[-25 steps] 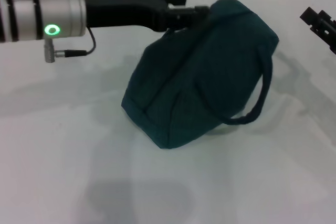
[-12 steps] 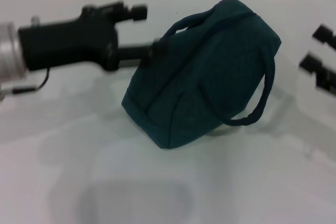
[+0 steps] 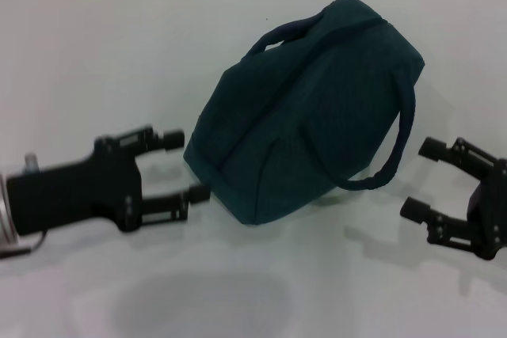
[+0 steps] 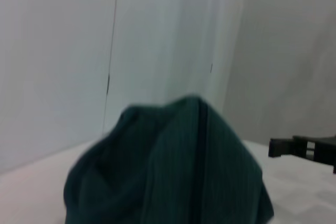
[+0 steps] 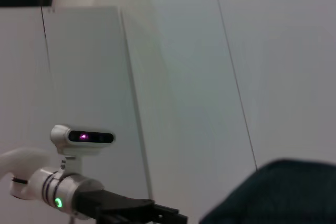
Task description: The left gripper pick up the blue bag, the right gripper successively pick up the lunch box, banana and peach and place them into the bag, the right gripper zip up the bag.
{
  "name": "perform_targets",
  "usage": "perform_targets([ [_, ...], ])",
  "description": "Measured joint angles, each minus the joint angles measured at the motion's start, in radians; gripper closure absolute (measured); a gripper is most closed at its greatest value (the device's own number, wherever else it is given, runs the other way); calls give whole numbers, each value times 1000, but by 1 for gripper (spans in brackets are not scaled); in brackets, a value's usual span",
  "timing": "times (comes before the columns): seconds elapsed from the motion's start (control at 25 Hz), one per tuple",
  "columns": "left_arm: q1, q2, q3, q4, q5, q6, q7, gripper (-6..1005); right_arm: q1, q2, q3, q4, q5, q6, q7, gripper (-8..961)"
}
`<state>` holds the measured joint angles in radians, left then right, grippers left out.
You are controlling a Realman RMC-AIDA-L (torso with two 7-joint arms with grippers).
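You had the dark teal soft fabric bag with looped carry handles (image 3: 309, 108) lying tilted on its side in the centre of the head view, resting on the white worktop (image 3: 95, 69). Its far handle arched over the upper edge and its near handle hung down toward the lower right. No lunch box, banana or peach showed in any view, so the bag may already have been packed; whether the zip was closed could not be read.

Your left gripper (image 3: 181, 167) sat low in the left of the frame with its black fingers (image 3: 170, 139) spread wide, tips just beside the bag's lower left corner and holding nothing. Your right gripper (image 3: 421, 180) sat at the lower right, fingers likewise spread and empty, just beside the drooping near handle but apart from it. The left wrist view was filled across its lower half by the bag's end; the right wrist view caught only a corner of fabric at the lower right.

The risk from here lay in the bag being unsupported. If either gripper had advanced with fingers spread, a tip could have snagged the hanging handle loop or nudged the soft, slumped bag, rolling it further over. A grip on loose fabric rather than a handle would probably have slipped.
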<state>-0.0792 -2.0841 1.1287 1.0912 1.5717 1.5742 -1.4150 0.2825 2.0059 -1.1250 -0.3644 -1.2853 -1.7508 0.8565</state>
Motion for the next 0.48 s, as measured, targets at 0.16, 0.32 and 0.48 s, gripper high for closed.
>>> perform_targets([
  [0.16,1,2,-7,-140,5,7,138,166,-2,-2,-1,51,-16,39,-49,67],
  [0.32,1,2,-29,-218,19,12,196,168,-5,-2,-1,56,-25,65,-59,67],
  [0.48,0,2,-30,-255,19,13,217,170,-2,1,-2,91,-34,126,-98,67],
])
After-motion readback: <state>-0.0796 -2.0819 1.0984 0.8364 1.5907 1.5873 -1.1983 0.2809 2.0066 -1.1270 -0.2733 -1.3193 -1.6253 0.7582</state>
